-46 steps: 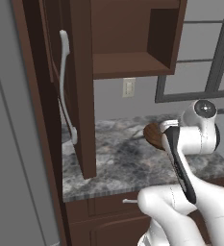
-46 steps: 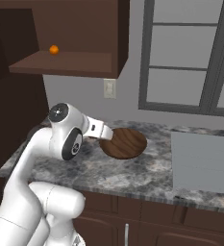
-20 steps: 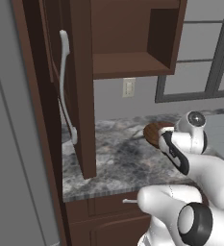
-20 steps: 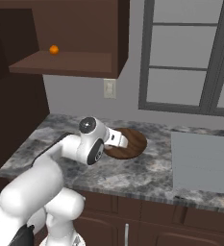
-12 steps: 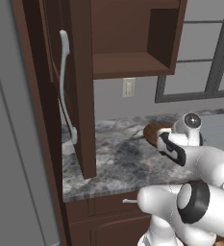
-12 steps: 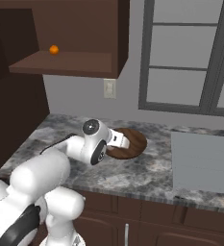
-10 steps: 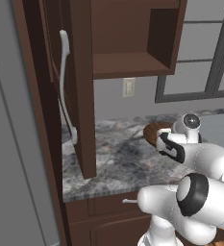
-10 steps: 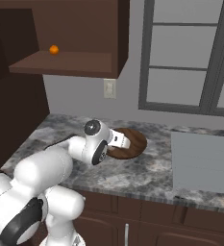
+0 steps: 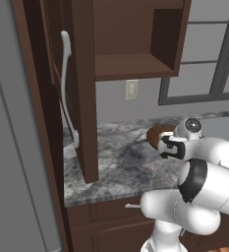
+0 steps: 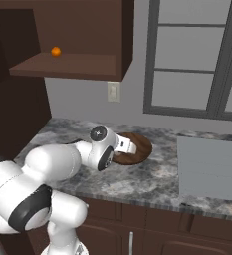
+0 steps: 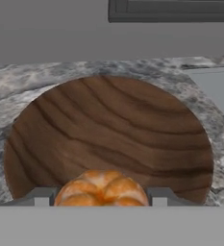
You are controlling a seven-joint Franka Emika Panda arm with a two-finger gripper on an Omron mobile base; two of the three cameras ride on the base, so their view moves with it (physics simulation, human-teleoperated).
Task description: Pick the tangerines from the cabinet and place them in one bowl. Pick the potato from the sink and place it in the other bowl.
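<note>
Pincer: the pincer [image 11: 101,199] is clamped on a tangerine [image 11: 102,188], one dark tip on each flank, held low over the wooden bowl [image 11: 108,139] — by my reading so the fruit can be set down inside rather than dropped.
Held fruit: round, orange, with dimpled, lobed skin; it sits between the tips, above the near part of the bowl.
Bowl: wide, shallow, dark brown with bold curved grain; it stands on the worktop [image 10: 152,182] by the wall.
Second tangerine: a small bright tangerine on the shelf [image 10: 56,51] waits inside the cabinet [image 10: 77,37], well apart from the arm.
Cabinet: reddish-brown wood, door swung open, long pale curved door handle [image 9: 67,88].
Worktop: mottled grey stone, glossy.
Sink: a flat grey recess [image 10: 209,169] to the right; I cannot make out the potato.
</note>
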